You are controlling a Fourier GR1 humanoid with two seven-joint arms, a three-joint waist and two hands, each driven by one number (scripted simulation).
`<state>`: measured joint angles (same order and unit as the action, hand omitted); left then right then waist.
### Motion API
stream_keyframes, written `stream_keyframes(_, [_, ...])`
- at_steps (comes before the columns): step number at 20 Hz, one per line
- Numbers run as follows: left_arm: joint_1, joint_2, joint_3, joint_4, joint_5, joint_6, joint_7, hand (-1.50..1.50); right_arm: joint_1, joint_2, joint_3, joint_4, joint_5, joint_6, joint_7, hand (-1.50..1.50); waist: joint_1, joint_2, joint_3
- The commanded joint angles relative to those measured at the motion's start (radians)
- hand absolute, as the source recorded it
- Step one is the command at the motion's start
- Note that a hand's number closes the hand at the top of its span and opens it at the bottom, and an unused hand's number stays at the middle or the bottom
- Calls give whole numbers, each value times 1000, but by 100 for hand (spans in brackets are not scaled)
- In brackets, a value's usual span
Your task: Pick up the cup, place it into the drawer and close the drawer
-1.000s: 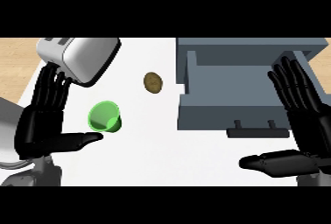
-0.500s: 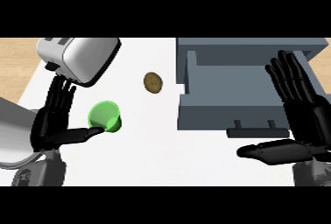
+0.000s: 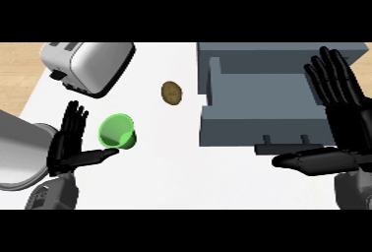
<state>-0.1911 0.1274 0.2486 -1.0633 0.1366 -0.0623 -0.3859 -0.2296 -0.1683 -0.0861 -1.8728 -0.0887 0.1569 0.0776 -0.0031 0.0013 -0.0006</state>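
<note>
A translucent green cup (image 3: 117, 131) stands upright on the white counter, left of centre, its mouth facing up. My left hand (image 3: 69, 142) stands open just left of it, fingers straight up, thumb tip reaching under the cup's lower edge. The grey drawer (image 3: 265, 106) is pulled open at the right, with its front panel and handle (image 3: 285, 142) toward me. My right hand (image 3: 341, 113) is open over the drawer's right side, fingers up and thumb stretched left below the handle.
A silver toaster (image 3: 88, 65) sits tilted at the upper left. A small brown round object (image 3: 170, 92) lies between the toaster and the drawer. A grey rounded shape (image 3: 18, 152) fills the lower left edge. Wooden floor shows beyond the counter's left side.
My left hand has moved in toward the cup, its thumb now at the cup's base. The right hand has risen slightly over the drawer's right side.
</note>
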Motion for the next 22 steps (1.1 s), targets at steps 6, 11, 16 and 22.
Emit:
stream_keyframes(6, [-106,54,48,441,-31,-43,-298,-150,7,3,6,-61,7,2,29,-150,-4,1,0])
stream_keyframes(11, [-237,59,74,725,-60,-19,-462,-150,-35,-1,-19,9,-20,7,40,-150,-11,4,-1])
stream_keyframes(16, [-296,101,96,844,-63,-43,-559,-150,-73,5,-21,27,-2,-10,26,-150,-16,7,-2])
stream_keyframes(22, [-277,108,107,909,-65,-68,-642,-150,29,9,16,-41,9,25,11,-150,-28,10,-3])
